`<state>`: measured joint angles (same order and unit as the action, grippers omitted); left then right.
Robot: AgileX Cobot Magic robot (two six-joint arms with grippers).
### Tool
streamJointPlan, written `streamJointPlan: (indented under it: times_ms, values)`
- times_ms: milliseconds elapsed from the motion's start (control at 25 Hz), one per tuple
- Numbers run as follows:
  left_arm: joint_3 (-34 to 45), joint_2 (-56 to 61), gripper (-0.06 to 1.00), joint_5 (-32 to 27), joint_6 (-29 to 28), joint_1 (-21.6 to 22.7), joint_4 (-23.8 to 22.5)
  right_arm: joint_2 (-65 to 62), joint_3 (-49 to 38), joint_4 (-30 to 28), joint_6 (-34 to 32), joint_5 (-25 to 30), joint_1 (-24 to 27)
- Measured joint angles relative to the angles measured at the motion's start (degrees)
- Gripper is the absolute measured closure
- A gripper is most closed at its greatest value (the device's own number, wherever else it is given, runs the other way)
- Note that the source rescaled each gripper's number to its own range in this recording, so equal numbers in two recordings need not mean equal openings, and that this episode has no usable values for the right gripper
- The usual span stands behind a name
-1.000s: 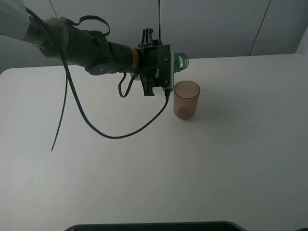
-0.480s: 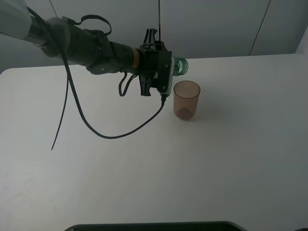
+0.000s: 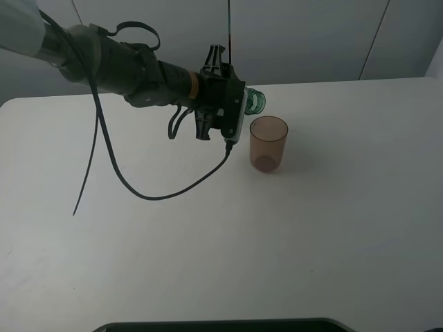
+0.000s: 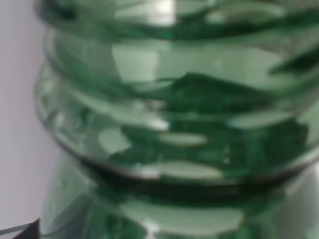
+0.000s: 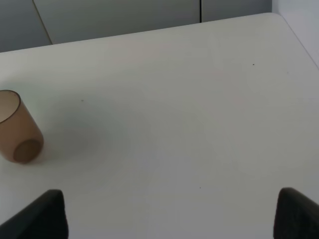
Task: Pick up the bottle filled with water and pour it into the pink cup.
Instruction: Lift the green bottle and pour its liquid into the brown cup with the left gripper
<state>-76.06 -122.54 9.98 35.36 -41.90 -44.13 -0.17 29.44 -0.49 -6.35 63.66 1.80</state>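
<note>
Left gripper (image 3: pixel 235 105): upper centre of the exterior view; largely hidden behind its wrist mount; clamped tight on the bottle
Bottle (image 3: pixel 257 101): held off the table, tipped toward the right of the frame; only the green threaded neck shows past the gripper; mouth up and left of the cup's rim, near it but apart
Pink cup (image 3: pixel 268 143): upright on the table, just above frame centre; just right of the gripper, not touching
Table (image 3: pixel 332 235): far edge crosses the upper frame, close behind the bottle's mouth; rounded corner at upper left; broad white surface right of and below the cup
Cable (image 3: pixel 118 173): black; loops from the arm over the left-centre of the frame
Right gripper (image 5: pixel 172 219): outside the exterior view; fingertips (image 5: pixel 50 214) spread wide, nothing between them; well apart from the cup
</note>
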Motion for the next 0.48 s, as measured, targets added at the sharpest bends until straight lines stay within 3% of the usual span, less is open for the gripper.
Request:
streamJointPlan:
  times_ms: [480]
  values:
    - [-3.51,-0.13,0.92,-3.75,0.1,0.0,0.0,0.0,0.0,0.0,0.0,0.0,0.0]
